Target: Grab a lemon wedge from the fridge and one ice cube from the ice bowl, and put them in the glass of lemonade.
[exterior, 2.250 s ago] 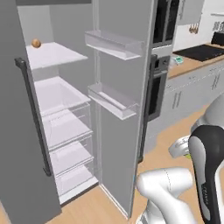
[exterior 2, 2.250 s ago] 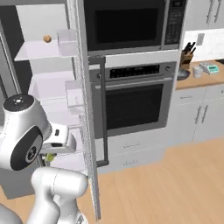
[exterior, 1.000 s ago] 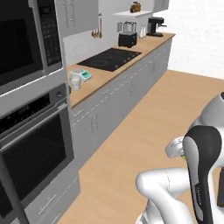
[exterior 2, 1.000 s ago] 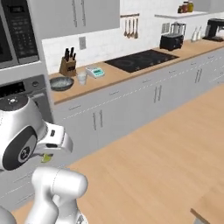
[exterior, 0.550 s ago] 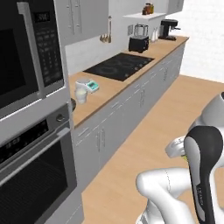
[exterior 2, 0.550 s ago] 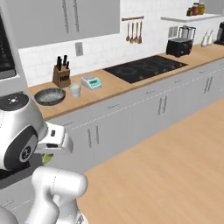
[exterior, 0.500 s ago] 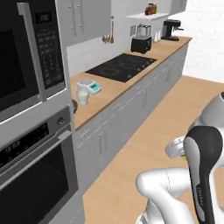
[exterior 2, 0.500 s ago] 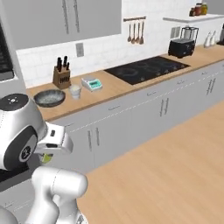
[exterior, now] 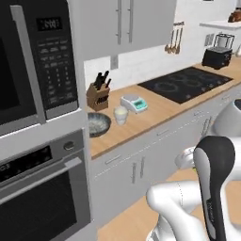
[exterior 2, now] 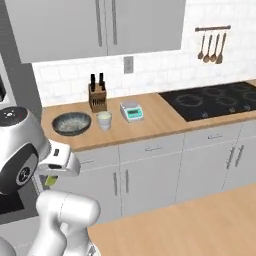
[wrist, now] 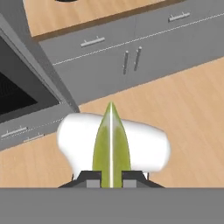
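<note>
**Lemon wedge pinched, glass waiting on the counter**

Wooden counter (exterior 2: 150, 122) runs under pale wall cabinets, with a black cooktop (exterior 2: 215, 102) to one side; the small whitish translucent glass of lemonade (exterior 2: 104, 120) stands on it, just beside the wide, shallow, dark-speckled ice bowl (exterior 2: 72, 123), and a white-and-teal boxy scale (exterior 2: 131, 111) sits near on the glass's other side; a knife block (exterior 2: 97, 95) is behind them against the wall.

In the hand view the two-finger gripper (wrist: 111, 178) is nearly closed, pinching the yellow-green lemon wedge (wrist: 111, 142) at its lower end, so that the pointed tip stands out beyond the fingertips; in the right base view a dab of the same green (exterior 2: 50, 180) shows under the hand, low and well apart from the counter.

By my judgement the wedge is very light, thin and somewhat soft, with a slick rind; a hard squeeze could crush or squirt it out, a slack one could let it slide; the present hold across its flat sides near the thick end looks sensible. The glass is narrow and likely easy to tip, so the release probably wants to be from directly above its mouth; no ice cube can be made out in the bowl at this size.
</note>
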